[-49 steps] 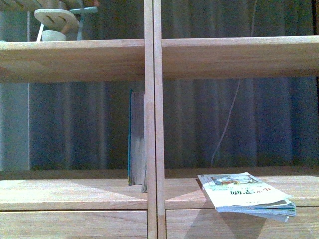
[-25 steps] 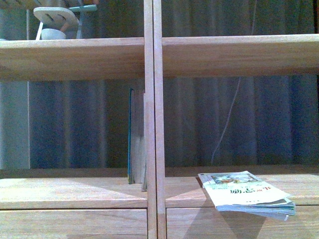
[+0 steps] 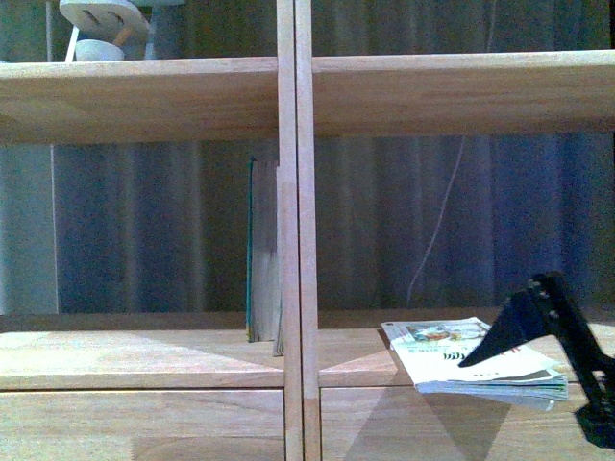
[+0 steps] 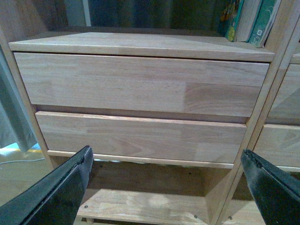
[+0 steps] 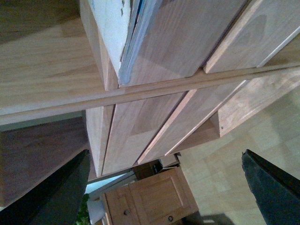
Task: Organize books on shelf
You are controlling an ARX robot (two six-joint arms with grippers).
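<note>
Left gripper [image 4: 165, 152]: jaws spread wide, nothing between them. It is low down and faces the drawer fronts [image 4: 140, 84] of the shelf's [image 3: 432, 91] left half.

Right gripper [image 5: 165, 153]: jaws likewise wide apart and empty. In the front view we see it at the lower right, in front of the right compartment. There it overlaps the near right part of the softcover [image 3: 437, 355]. We cannot tell whether it touches the book.

The softcover lies flat, cover up, on the bottom board of the right compartment. Its near edge overhangs the board's front lip above the drawers.

Beyond, in the left compartment, the upright books [image 3: 261, 250] stand on end against the divider [image 3: 295, 192]. The outermost shows a teal edge.

Behind the open compartments we note a dark pleated curtain [image 3: 144, 230] with a thin cable [image 3: 434, 230] hanging before it.
</note>
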